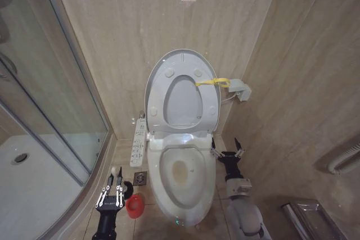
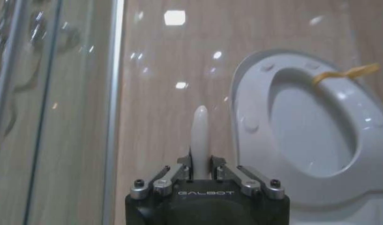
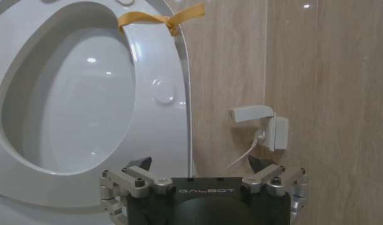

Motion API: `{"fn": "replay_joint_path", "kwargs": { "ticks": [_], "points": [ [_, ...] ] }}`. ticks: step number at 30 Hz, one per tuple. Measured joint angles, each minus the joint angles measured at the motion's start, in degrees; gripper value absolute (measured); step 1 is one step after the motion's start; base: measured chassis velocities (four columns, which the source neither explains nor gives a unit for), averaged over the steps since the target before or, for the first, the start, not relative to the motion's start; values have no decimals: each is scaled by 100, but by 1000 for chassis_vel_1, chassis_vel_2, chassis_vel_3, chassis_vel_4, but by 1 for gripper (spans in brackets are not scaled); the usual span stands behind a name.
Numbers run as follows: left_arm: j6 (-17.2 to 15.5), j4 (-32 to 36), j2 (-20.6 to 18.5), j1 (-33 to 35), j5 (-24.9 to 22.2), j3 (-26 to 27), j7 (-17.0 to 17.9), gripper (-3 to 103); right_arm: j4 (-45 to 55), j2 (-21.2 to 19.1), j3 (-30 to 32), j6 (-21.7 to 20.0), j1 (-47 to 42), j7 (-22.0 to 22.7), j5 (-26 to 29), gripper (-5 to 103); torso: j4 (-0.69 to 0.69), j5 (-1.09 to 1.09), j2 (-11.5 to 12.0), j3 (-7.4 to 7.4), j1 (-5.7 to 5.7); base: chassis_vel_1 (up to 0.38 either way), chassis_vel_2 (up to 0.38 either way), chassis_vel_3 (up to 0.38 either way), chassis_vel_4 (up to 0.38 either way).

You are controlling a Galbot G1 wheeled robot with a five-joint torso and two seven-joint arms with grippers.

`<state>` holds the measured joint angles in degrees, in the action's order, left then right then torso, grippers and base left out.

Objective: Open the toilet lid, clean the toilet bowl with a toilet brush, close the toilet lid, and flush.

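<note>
The toilet lid (image 1: pixel 183 100) stands raised against the wall with the ring seat (image 1: pixel 159 102) up in front of it; a yellow strap (image 1: pixel 212 82) is tied at its edge. The toilet bowl (image 1: pixel 201 164) lies open below. My left gripper (image 1: pixel 112 186) hovers left of the bowl, beside the red holder (image 1: pixel 134 206) on the floor. In the left wrist view this gripper (image 2: pixel 199 165) is shut on the toilet brush's white handle (image 2: pixel 199 129). My right gripper (image 1: pixel 226 149) is open just right of the bowl, its fingers (image 3: pixel 140 164) spread with nothing between them.
A curved glass shower screen (image 1: pixel 62 99) and white tray (image 1: pixel 34 189) fill the left. A button panel (image 1: pixel 138 141) hangs at the bowl's left, with a floor drain (image 1: pixel 140 179) below it. A wall socket box (image 1: pixel 241 89) and a metal rack (image 1: pixel 315 217) are on the right.
</note>
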<state>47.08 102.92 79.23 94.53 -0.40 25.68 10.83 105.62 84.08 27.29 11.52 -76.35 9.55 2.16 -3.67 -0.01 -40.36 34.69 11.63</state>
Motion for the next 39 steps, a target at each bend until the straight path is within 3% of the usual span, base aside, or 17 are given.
{"fn": "replay_joint_path", "kwargs": {
  "ticks": [4, 14, 22, 24, 39],
  "points": [
    [5, -491, -54, -271, -406, -63, -54, 19, 0, 0, 0, 0, 0, 0, 0, 100, 0, 0, 0, 0, 0, 0, 0, 0, 0],
    [5, -1803, -120, -1203, -792, -129, -99, 19, 0, 0, 0, 0, 0, 0, 0, 100, 0, 0, 0, 0, 0, 0, 0, 0, 0],
    [5, -2512, -78, -1609, -808, -265, -103, 19, 0, 0, 0, 0, 0, 0, 0, 100, 0, 0, 0, 0, 0, 0, 0, 0, 0],
    [5, -2970, -38, -1868, -846, -422, -127, 19, 0, 0, 0, 0, 0, 0, 0, 100, 0, 1, 0, 0, 0, 0, 0, 0, 0],
    [3, -3938, -67, -2412, -971, -615, -324, 19, 0, 0, 0, 0, 0, 0, 0, 100, -1, 1, 0, 0, 0, 0, 0, 0, 0]
  ]
}}
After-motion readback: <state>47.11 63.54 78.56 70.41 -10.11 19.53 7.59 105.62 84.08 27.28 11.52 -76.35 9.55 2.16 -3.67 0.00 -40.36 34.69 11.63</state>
